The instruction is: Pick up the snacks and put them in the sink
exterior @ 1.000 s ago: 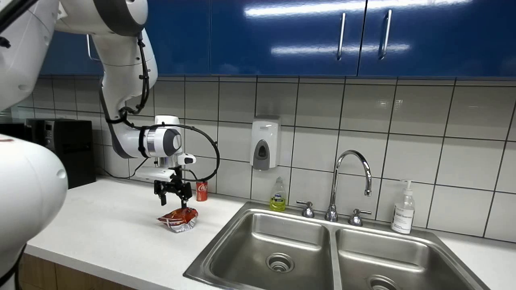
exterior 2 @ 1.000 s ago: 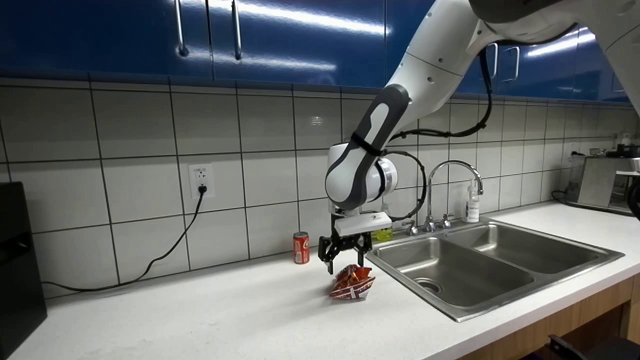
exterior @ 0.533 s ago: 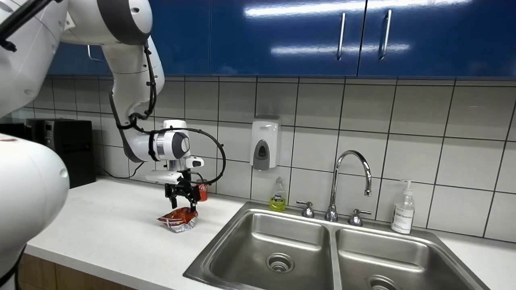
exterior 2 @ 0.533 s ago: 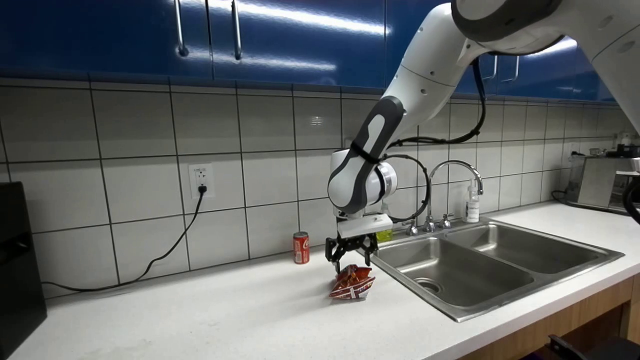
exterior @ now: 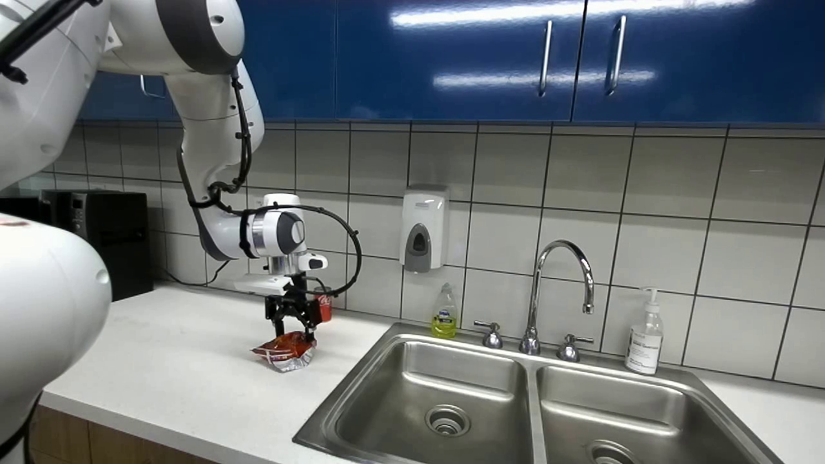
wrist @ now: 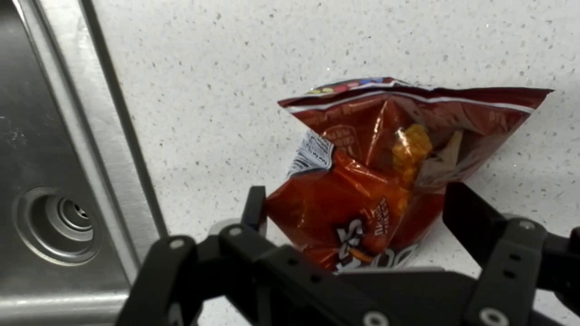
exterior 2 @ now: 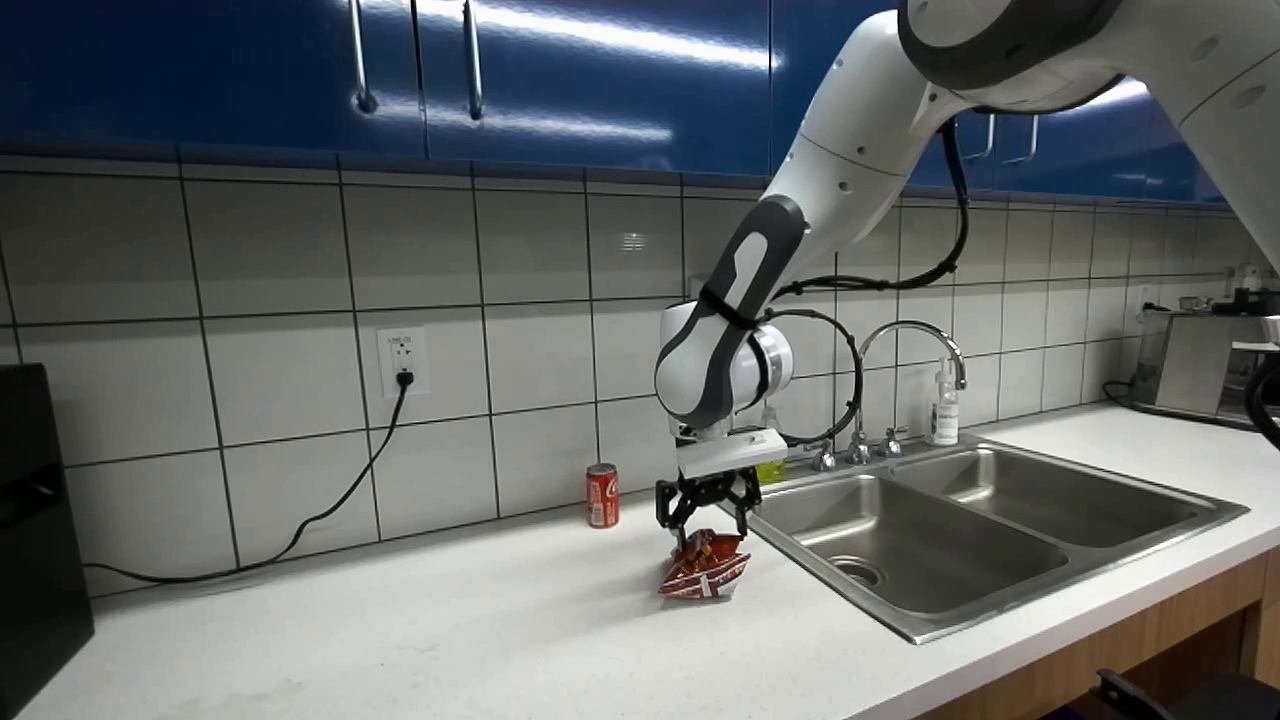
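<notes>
Jaws apart, the black two-fingered gripper [wrist: 355, 206] hangs low over a small, crinkly red plastic snack packet [wrist: 389, 172], one finger to either side of its body. Both exterior views put the packet directly beneath, on the speckled white counter [exterior: 161, 361], near the stainless steel double-basin sink [exterior: 537, 412] and outside it. What the coming grasp seems to turn on is how the packet lies between the fingers: its sealed edge sits out past the fingertips in the wrist view, roughly parallel to the line from tip to tip, while the body reaches back between them toward the palm. Closing should therefore pinch across the body rather than the seal. One pointed corner lies right by the finger on the sink side; whether they touch cannot be told. The packet's near end is hidden under the gripper, so its full long axis is hard to call.

It looks puffy and creased, glossy dark red shading to orange, with a white stripe along the seal, a pale panel of fine print, an orange-yellow snack shape on the front and partly covered white lettering. Such thin film would probably crumple, perhaps slide, under the squeeze.
</notes>
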`<action>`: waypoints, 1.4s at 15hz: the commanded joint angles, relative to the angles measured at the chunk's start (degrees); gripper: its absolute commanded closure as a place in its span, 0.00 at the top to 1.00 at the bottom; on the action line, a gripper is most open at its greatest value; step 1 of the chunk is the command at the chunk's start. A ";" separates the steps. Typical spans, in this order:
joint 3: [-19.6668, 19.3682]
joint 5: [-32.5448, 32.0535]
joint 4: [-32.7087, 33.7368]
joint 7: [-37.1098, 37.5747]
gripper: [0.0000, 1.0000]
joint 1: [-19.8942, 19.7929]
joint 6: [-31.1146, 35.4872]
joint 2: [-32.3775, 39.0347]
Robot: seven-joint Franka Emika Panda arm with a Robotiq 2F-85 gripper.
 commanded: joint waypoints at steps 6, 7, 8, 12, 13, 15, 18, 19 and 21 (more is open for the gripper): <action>-0.07 -1.04 1.32 2.03 1.00 0.23 -2.92 0.39; -0.04 -1.00 1.33 1.98 1.00 0.21 -2.90 0.44; -0.03 -0.98 1.31 1.91 1.00 0.16 -2.80 0.45; 0.00 -0.86 1.23 1.64 0.80 -0.05 -2.46 0.52; 0.01 -0.84 1.22 1.59 0.75 -0.09 -2.39 0.52; 0.00 -0.87 1.21 1.50 0.60 -0.12 -2.42 0.57; 0.03 -0.81 1.20 1.38 0.37 -0.21 -2.44 0.72; 0.03 -0.78 1.19 1.35 0.29 -0.25 -2.42 0.80; 0.03 -0.72 1.15 1.16 0.13 -0.36 -2.44 1.00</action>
